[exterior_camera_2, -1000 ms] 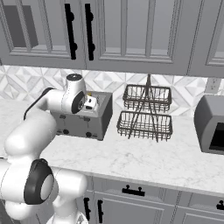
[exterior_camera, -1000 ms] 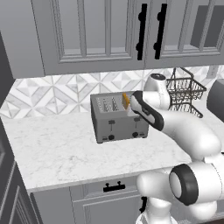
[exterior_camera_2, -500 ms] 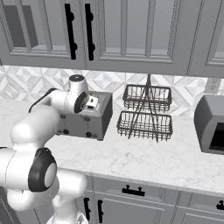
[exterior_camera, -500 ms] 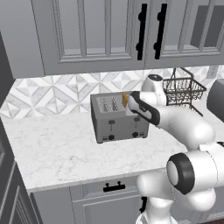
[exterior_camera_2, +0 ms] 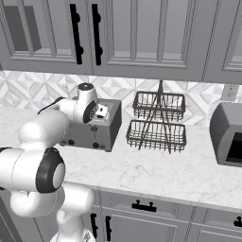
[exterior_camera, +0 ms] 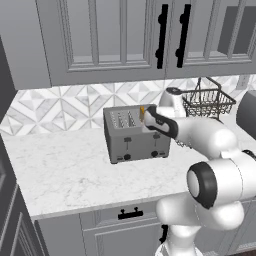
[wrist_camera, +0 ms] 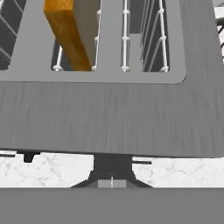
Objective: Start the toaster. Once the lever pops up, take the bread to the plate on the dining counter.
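The grey four-slot toaster [exterior_camera: 135, 137] stands on the marble worktop against the tiled wall. The orange-tan bread [exterior_camera: 142, 112] sticks up out of a right-hand slot. In the hand view the bread [wrist_camera: 70, 30] rises at the upper left above the toaster's flat top [wrist_camera: 109, 113]. My gripper [exterior_camera: 147, 121] hovers over the toaster's right front corner, just beside the bread and not holding it. Its dark fingertips [wrist_camera: 111, 173] are shut together past the toaster's front edge, nothing between them. From the right, the hand [exterior_camera_2: 100, 112] sits on top of the toaster [exterior_camera_2: 101, 132]. The plate and the dining counter are out of view.
A two-tier black wire rack [exterior_camera_2: 158, 123] stands right of the toaster, also seen from the left [exterior_camera: 207, 102]. A grey toaster oven [exterior_camera_2: 229, 134] sits further right. Upper cabinets [exterior_camera: 125, 40] hang low over the worktop [exterior_camera: 65, 170], which has bare marble in front.
My hand has edged slightly left, closer over the toaster's top. The bread and toaster stand as before, and the jaws have stayed shut.
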Motion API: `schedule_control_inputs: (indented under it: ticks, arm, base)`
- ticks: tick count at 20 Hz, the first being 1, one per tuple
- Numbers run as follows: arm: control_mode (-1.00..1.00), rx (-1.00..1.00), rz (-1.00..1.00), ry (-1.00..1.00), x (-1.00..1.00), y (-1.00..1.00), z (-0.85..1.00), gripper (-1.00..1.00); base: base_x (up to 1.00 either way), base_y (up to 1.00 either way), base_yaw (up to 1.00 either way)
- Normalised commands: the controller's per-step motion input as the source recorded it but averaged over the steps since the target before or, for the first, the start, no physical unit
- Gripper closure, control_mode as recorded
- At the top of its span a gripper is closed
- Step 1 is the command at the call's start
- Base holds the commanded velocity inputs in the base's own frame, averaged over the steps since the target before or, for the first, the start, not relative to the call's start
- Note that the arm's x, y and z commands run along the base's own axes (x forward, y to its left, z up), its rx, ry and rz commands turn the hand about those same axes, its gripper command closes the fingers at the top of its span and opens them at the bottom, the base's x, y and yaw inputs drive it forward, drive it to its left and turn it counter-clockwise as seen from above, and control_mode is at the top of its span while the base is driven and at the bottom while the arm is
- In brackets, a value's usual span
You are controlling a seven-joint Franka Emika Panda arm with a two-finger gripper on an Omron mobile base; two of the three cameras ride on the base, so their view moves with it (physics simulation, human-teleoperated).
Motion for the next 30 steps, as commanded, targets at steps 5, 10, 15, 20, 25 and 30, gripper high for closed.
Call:
schedule_control_inputs:
  ticks: [5, 10, 15, 20, 25, 30]
  arm:
    - [-1.0, -0.01, 0.0, -0.01, 0.18, 0.0, -0.2, 1.0]
    - [-1.0, 0.0, 0.0, -0.02, 0.09, 0.0, -0.26, 1.0]
    - [-1.0, -0.01, 0.0, -0.05, 0.0, 0.0, -0.5, 1.0]
    - [-1.0, -0.05, 0.0, -0.09, 0.0, 0.03, -0.77, 1.0]
    - [-1.0, -0.05, 0.0, -0.05, 0.0, 0.05, -0.87, 1.0]
    - [-1.0, -0.04, 0.0, -0.03, 0.0, 0.0, -0.92, 1.0]
  base:
    - [0.0, 0.0, 0.0]
    - [0.0, 0.0, 0.0]
    - [0.0, 0.0, 0.0]
    - [0.0, 0.0, 0.0]
    - [0.0, 0.0, 0.0]
    - [0.0, 0.0, 0.0]
